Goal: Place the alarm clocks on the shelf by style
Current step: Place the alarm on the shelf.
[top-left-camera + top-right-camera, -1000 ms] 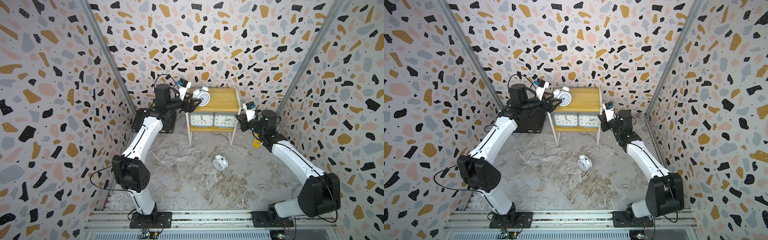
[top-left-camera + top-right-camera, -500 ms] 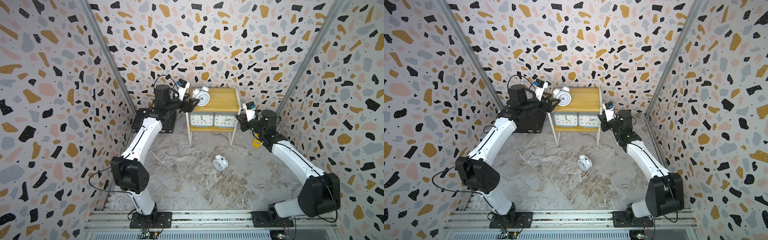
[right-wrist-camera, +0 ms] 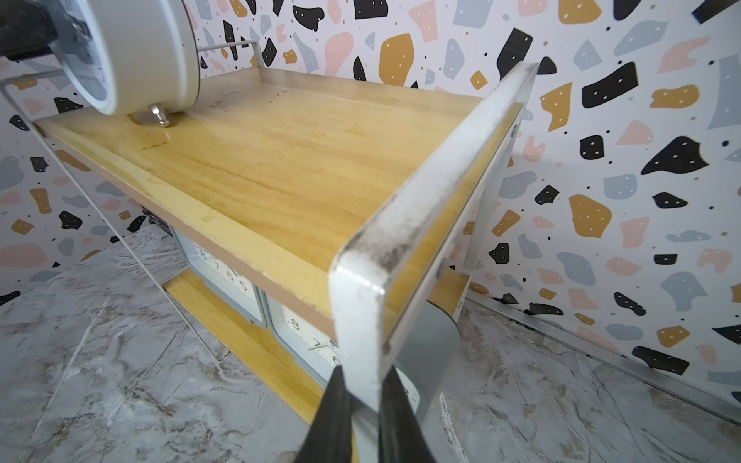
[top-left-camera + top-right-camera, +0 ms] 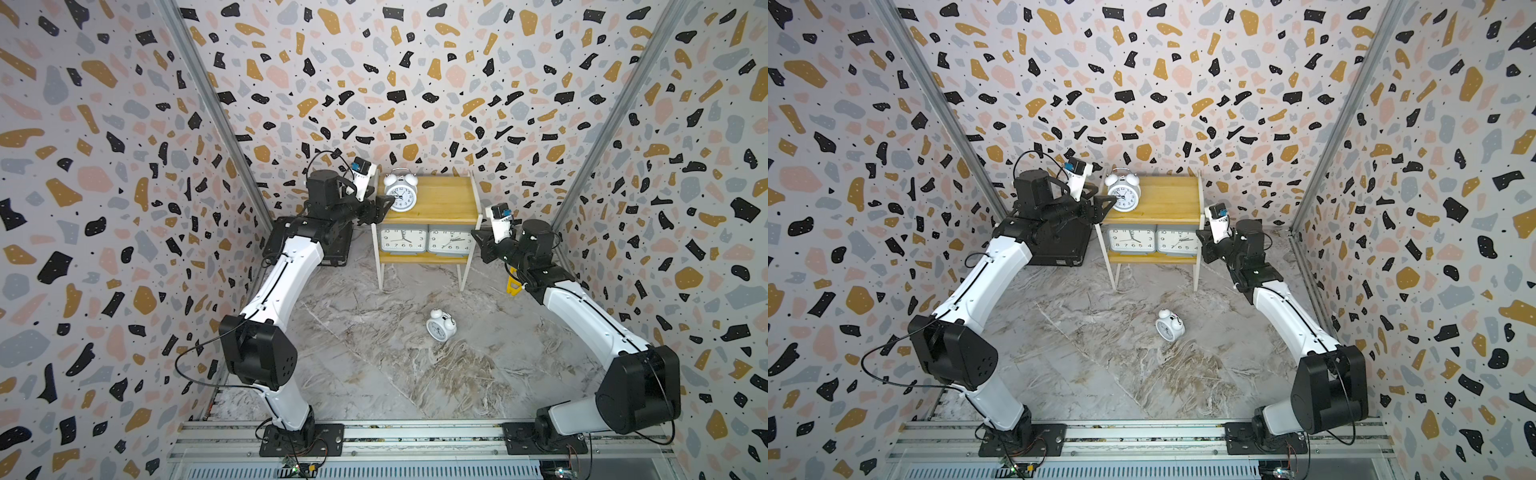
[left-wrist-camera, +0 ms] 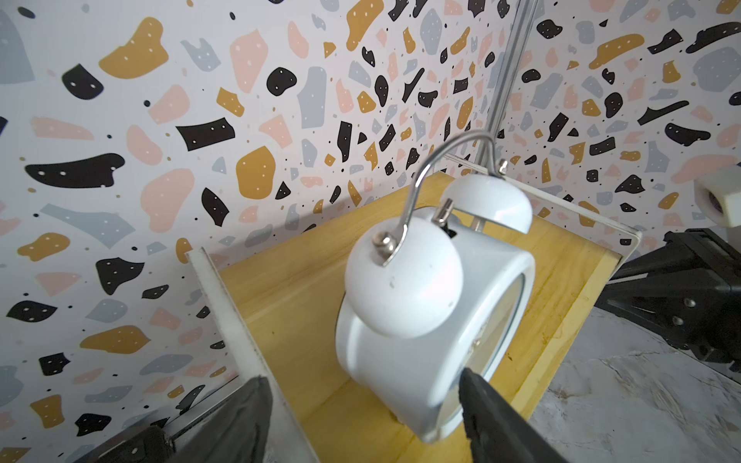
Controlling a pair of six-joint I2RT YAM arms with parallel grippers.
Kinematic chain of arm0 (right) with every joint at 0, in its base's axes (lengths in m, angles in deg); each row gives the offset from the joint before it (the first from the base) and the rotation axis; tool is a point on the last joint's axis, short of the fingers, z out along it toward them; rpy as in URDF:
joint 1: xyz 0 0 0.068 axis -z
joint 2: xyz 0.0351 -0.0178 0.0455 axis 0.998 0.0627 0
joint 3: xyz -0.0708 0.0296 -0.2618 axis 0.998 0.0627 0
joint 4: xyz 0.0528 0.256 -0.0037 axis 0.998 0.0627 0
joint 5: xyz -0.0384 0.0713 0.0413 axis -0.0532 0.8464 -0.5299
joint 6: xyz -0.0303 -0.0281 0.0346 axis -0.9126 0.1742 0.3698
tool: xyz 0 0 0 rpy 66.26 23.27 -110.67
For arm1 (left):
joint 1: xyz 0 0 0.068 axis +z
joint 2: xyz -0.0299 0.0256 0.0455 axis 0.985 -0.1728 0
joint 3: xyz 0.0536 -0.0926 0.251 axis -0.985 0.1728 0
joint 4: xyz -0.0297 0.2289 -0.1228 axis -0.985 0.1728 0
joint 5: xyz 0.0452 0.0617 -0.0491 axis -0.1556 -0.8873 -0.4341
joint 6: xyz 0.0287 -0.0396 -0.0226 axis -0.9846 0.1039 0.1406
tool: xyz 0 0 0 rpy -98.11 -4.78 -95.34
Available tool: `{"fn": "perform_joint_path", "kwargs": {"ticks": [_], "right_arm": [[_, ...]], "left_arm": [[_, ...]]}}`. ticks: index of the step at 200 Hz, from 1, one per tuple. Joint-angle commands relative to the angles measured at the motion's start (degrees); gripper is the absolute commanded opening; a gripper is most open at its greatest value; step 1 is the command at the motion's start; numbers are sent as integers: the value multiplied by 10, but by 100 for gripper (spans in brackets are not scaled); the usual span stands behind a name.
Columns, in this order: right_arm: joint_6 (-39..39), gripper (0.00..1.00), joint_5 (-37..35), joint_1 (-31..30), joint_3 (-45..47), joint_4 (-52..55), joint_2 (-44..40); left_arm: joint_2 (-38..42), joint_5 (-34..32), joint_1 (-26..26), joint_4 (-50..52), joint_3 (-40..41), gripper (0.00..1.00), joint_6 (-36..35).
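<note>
While the right gripper (image 4: pixel 478 242) held the white frame of the shelf (image 4: pixel 444 203) at its 3 o'clock side, with its fingers (image 3: pixel 337 405) pressed together on the front upright, the left gripper (image 4: pixel 384 204) sat at the 9 o'clock end of the top board. The left jaws stood apart and clamped nothing. In the left wrist view one finger (image 5: pixel 493 417) lay at the front rim of the round twin-bell clock (image 4: pixel 400 195), whether touching it or not I could not tell, and the other was well clear beyond the frame rail. That clock stood upright on the top board (the right wrist view showed a foot planted on the wood), facing 6 o'clock. On the lower board the two grey rectangular clocks (image 4: pixel 402 240) sat side by side. The second round clock (image 4: pixel 440 325) stood upright on the marble floor, at 6 o'clock from the shelf and well apart from it. A black case (image 4: pixel 1059 249) rested at the shelf's 9 o'clock, under the left arm.

The step in hand looked like releasing the first round clock onto the top tier, with three of the four clocks now placed. The next move would call for drawing the left gripper back toward 9 o'clock without the near finger dragging the clock. One arm would then fetch the clock on the floor and stand it on the bare 3 o'clock half of the top board, beside its twin.
</note>
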Motion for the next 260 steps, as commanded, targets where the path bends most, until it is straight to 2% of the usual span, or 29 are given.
{"fn": "perform_joint_path", "kwargs": {"ticks": [1,68,98,128,165,198,260], "right_arm": [[13,11,16,-3,-21,2,0],[11,14,9,-4,-20,5,-4],[4,29,-5,-4,-17,9,-19],[-8,44,-26,-4,-8,21,-37],[-14,55,-38,-4,17,32,-69],[-15,59,-37,-4,45,58,-109],[-1,59,6,-4,130,113,-203]], "left_arm": [[21,-9,4,-25,9,77,-1],[27,13,4,-36,14,79,-5],[38,14,4,-36,17,86,-17],[58,6,4,-40,29,89,-21],[88,-4,4,-36,48,89,-10],[143,-8,4,-36,110,89,8],[278,-6,4,-46,293,89,58]]}}
